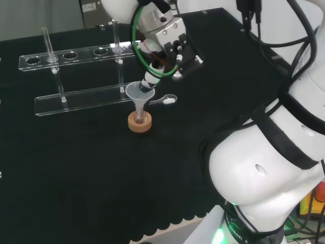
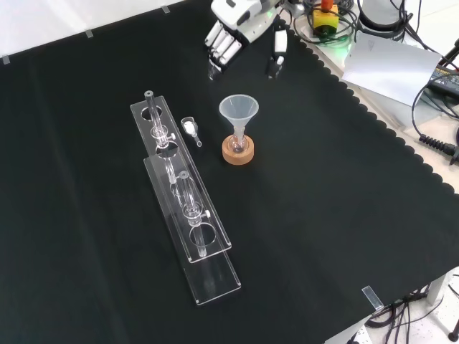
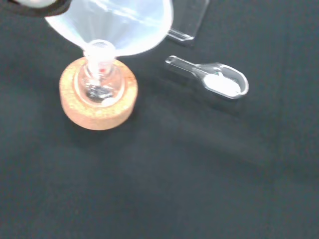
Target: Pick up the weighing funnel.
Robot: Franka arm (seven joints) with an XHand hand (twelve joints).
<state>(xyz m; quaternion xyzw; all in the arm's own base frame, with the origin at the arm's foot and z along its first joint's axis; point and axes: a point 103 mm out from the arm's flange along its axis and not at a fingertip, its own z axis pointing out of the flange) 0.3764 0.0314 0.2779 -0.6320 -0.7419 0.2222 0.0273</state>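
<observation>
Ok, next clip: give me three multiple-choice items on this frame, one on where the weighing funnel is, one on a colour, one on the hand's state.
1. In the front view, where does the weighing funnel lie?
A) on the cloth between the tube rack and the cork ring
B) in a rack hole
C) on top of the cork ring

2. What colour is the powder in its scoop?
A) red
B) white
C) blue

3. What state is the hand in?
A) shut on the weighing funnel
B) open, holding nothing
C) pressing on the cork ring

Key:
1 A, it lies flat beside the rack, apart from the ring.
2 B, the wrist view shows a white heap.
3 B, its fingers are straight and the weighing funnel lies apart from it.
</observation>
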